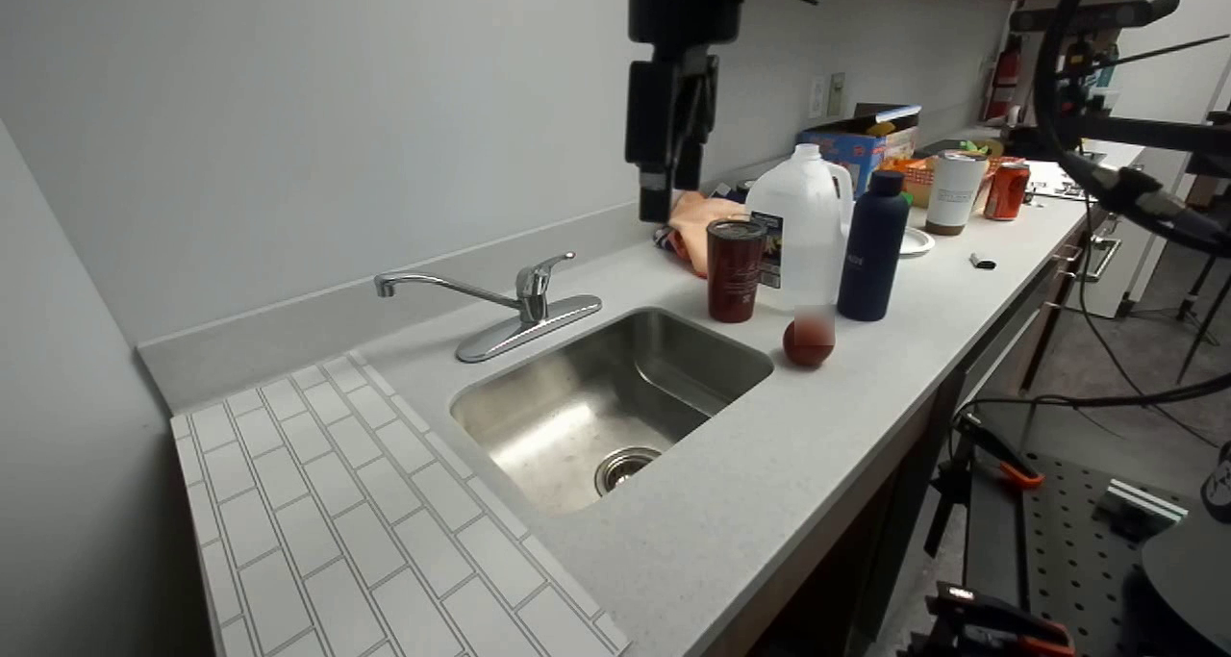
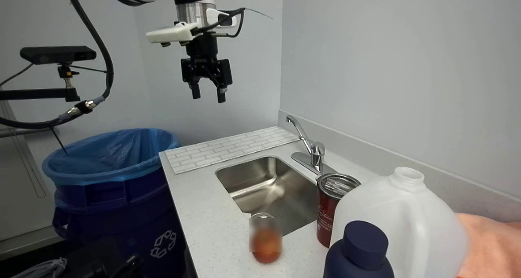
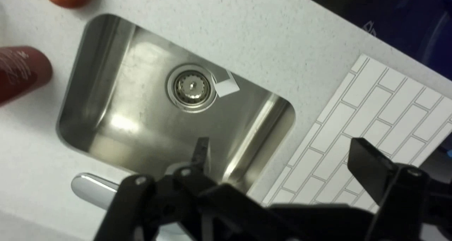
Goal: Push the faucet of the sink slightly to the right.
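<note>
Fingers [image 2: 221, 96] spread apart with nothing between them, the gripper [image 2: 209, 94] hangs in the air, high above the table [image 1: 731, 474] and well apart from everything on it.

Its target, the faucet [image 1: 532, 301], sits behind the sink [image 1: 553, 416], on the strip of table between that and the wall [image 1: 337, 138]. From there the spout [image 1: 447, 282] reaches toward the tile-patterned mat [image 1: 327, 513] rather than over the sink, while the lever [image 1: 552, 262] points roughly the opposite way. In the wrist view the gripper hides most of the faucet (one end of its base plate [image 3: 93, 190] peeks out), so the exterior views are the better guide to the spout.

The step in hand looks to be the approach: the push itself seems not yet begun. For someone facing the wall, right would mean away from the mat and toward the red tumbler [image 1: 736, 272], which should bring the spout nearer the sink. So the next move probably calls for lowering the gripper until a finger stands just beside the spout on its mat side, then a sideways nudge. Drawing the fingers together first might give a firmer edge to push with, since no grasp is needed. The wording asks for only a brief, gentle stroke, stopped soon after the spout starts to turn.
</note>
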